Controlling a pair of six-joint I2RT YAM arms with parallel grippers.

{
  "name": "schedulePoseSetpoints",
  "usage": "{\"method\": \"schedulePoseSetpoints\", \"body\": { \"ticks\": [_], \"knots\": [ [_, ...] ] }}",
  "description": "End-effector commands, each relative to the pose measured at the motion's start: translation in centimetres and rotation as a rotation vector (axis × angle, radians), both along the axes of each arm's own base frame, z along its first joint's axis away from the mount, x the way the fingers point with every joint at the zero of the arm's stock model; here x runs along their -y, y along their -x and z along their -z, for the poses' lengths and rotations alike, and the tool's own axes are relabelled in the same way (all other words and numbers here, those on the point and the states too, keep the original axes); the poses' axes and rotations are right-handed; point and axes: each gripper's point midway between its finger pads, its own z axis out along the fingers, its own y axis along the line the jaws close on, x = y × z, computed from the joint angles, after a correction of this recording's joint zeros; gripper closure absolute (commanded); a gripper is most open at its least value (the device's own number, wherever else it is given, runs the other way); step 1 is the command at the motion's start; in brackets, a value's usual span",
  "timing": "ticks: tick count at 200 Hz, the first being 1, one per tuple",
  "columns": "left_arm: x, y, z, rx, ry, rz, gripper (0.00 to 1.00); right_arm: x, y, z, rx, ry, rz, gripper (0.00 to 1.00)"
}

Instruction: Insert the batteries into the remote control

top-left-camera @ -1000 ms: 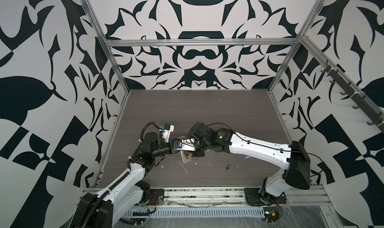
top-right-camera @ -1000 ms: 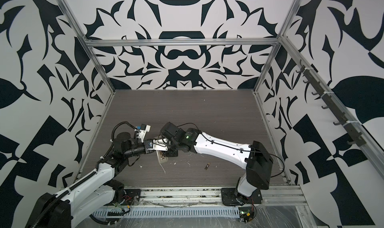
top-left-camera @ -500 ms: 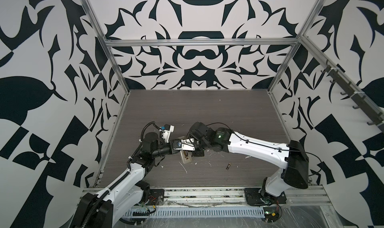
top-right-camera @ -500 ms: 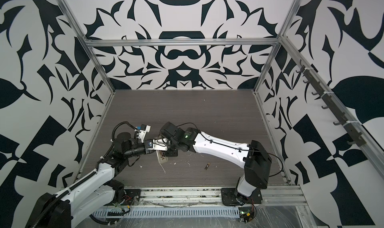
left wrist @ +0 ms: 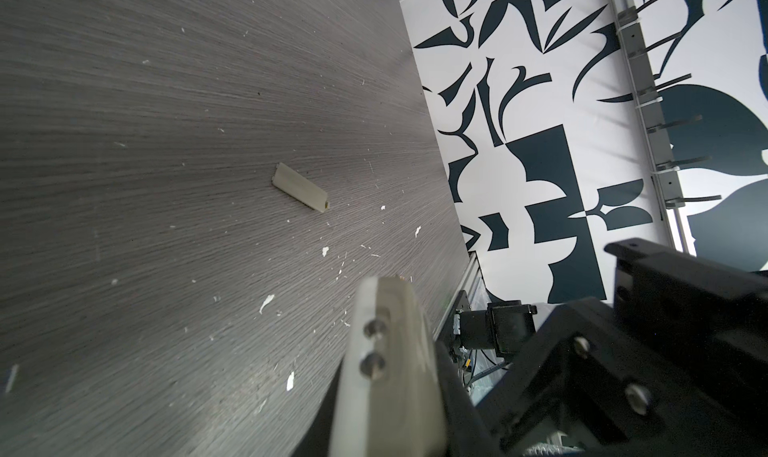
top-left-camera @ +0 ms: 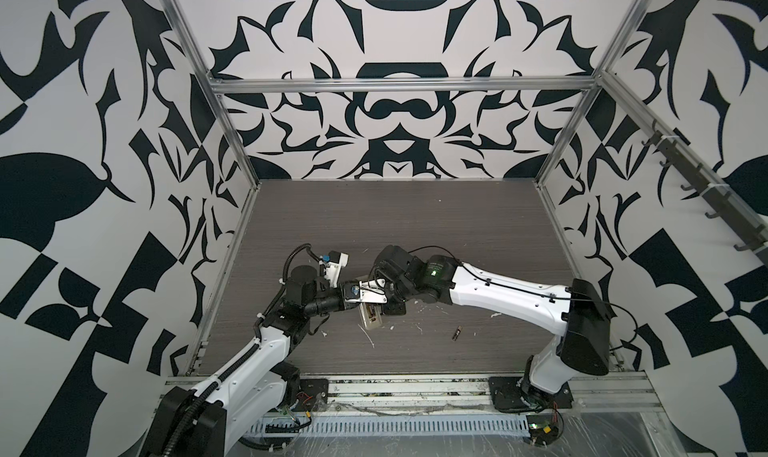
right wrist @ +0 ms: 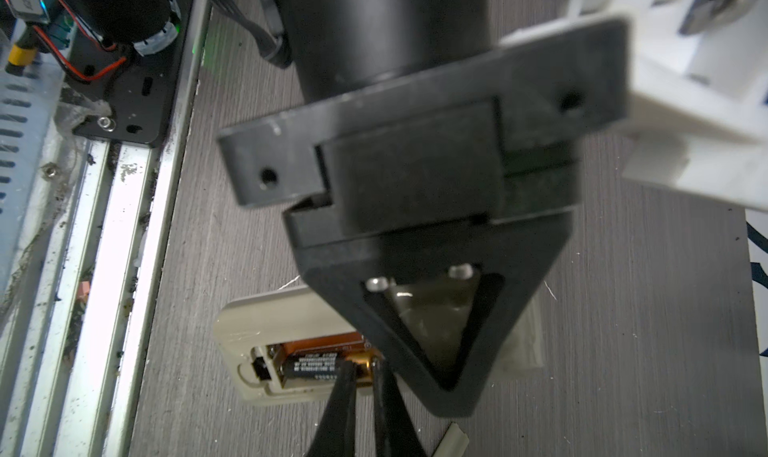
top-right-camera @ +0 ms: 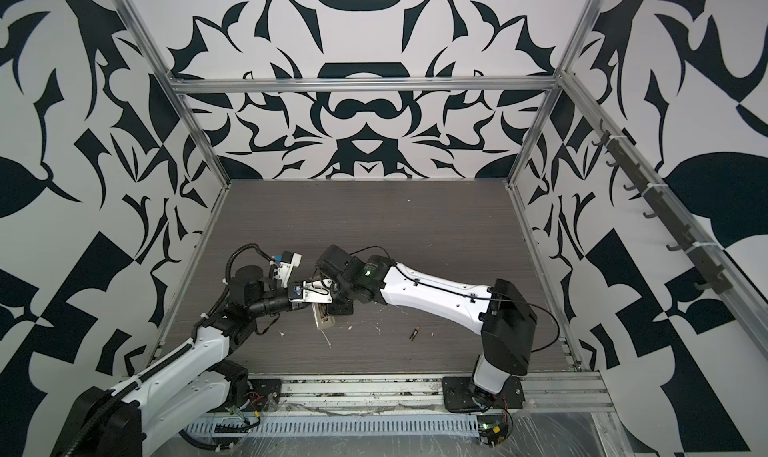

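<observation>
The remote control (top-left-camera: pixel 370 317) (top-right-camera: pixel 323 318) is held beige back up above the table, its battery bay open. My left gripper (top-left-camera: pixel 365 303) is shut on it, one black finger (right wrist: pixel 415 330) pressed across its back. One of the batteries (right wrist: pixel 316 365) lies in the bay. My right gripper (right wrist: pixel 363 369) (top-left-camera: pixel 381 309) is shut, with its thin black tips on that battery's copper end. Another of the batteries (top-left-camera: pixel 456 333) (top-right-camera: pixel 414 333) lies loose on the table to the right. In the left wrist view the remote's pale end (left wrist: pixel 386 351) shows.
A beige battery cover (left wrist: pixel 301 193) lies on the dark wood-grain table (top-left-camera: pixel 415 234). White scraps (top-left-camera: pixel 368 334) are scattered across the table. The metal front rail (right wrist: pixel 137 234) and the arm bases run close in front. Patterned walls enclose three sides.
The right arm has edged slightly left toward the remote. The left arm and the remote have stayed put, and the loose battery has not moved.
</observation>
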Motion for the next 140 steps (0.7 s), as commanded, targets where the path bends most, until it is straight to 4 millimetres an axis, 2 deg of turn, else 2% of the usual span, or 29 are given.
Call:
{"method": "schedulePoseSetpoints", "body": {
  "ticks": [1, 140],
  "knots": [
    [0.4, -0.3, -3.2, 0.114, 0.057, 0.016, 1.0, 0.0, 1.3, 0.8, -0.04, 0.041, -0.038, 0.87],
    [0.3, -0.2, -3.7, 0.134, 0.065, 0.009, 1.0, 0.6, 1.3, 2.0, -0.024, 0.099, -0.034, 0.9]
  ]
}}
